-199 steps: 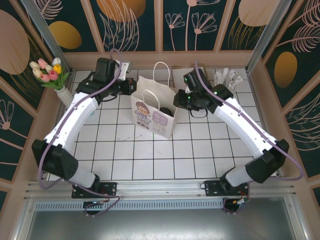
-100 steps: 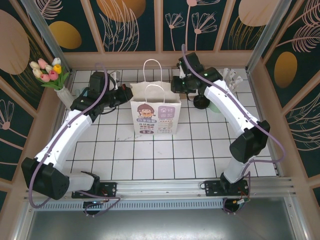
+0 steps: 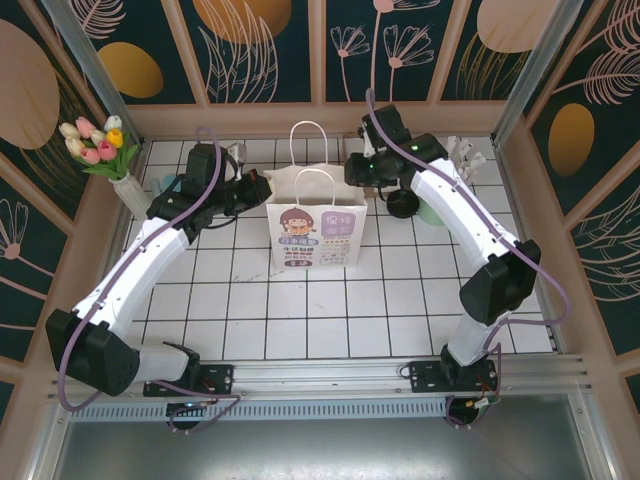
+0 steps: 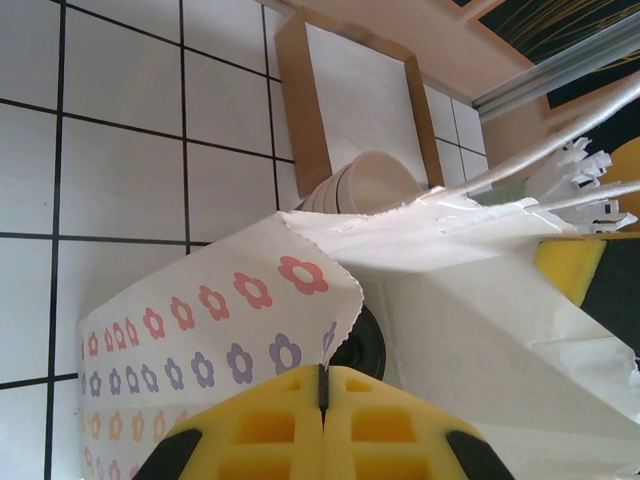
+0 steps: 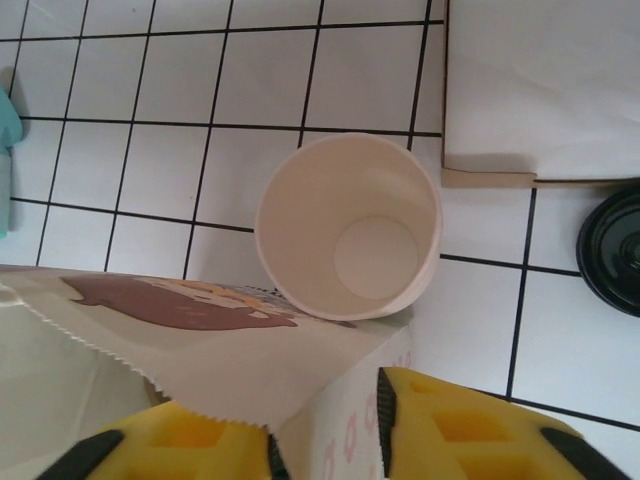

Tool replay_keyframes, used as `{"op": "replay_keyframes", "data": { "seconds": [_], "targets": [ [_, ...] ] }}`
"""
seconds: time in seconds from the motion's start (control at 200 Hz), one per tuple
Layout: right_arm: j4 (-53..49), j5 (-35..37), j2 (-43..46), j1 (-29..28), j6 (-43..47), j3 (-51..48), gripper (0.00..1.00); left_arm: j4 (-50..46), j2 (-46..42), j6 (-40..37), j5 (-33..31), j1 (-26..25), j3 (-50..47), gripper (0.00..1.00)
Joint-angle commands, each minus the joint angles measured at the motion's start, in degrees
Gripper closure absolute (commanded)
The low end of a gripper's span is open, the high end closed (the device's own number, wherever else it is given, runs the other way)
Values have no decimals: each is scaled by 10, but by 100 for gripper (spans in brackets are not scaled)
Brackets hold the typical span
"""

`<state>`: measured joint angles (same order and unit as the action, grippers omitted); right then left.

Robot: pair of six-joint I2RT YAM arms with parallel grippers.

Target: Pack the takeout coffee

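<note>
The takeout coffee sat down inside the paper bag; from my left wrist I saw a slice of its round black lid, low behind the flowered side panel, and the cup's body was hidden from me. The bag stood upright in the middle of the white-tiled counter, its printed face toward the near edge and both handles up. My left hand was clenched tight on the top rim of that flowered side panel, fingers pressed together with the paper between them. My right hand was at the bag's opposite top corner, released: its fingers stood apart, with the zigzag rim and a strip of flowered paper lying in the gap. Just behind the bag stood a stack of uncovered cream cups, upright, close against the rim; whether it touched the paper I could not tell. Behind that lay a brown-edged tray of white paper. To the right of the bag a black round lid lay on the tiles, with a pale mint cup of white sticks just beside it. A vase of tulips stood at the far left corner, well apart.
</note>
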<state>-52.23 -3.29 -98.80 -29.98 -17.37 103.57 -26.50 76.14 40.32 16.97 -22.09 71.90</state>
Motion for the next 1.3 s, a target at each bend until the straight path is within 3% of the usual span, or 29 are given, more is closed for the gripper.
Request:
{"op": "replay_keyframes", "data": {
  "seconds": [0.0, 0.125, 0.33, 0.4, 0.55, 0.746, 0.981, 1.126, 1.296],
  "targets": [
    [-17, 18, 47, 4, -4, -9, 56, -34, 5, -21, -13, -2, 18, 99],
    [1, 23, 91, 18, -4, -23, 29, -49, 6, -25, -17, -2, 20, 95],
    [45, 39, 177, 74, 18, -76, 7, -46, -1, -30, -3, -2, 17, 83],
    [40, 91, 187, 93, 38, -88, 1, -48, -5, -40, -5, -2, 22, 73],
    [69, 104, 195, 167, 83, -140, 10, -52, -8, -58, 5, -1, 42, 61],
    [76, 3, 182, 264, 96, -171, 32, -36, -39, -82, -15, 1, 43, 37],
    [143, -99, 197, 343, 125, -204, 45, 68, -113, -82, -87, 1, -24, 2],
    [159, -101, 174, 343, 122, -189, 53, 111, -139, -65, -136, 1, -56, 1],
    [143, -134, 122, 339, 120, -153, 57, 126, -140, -59, -136, 1, -68, 2]
  ]
}}
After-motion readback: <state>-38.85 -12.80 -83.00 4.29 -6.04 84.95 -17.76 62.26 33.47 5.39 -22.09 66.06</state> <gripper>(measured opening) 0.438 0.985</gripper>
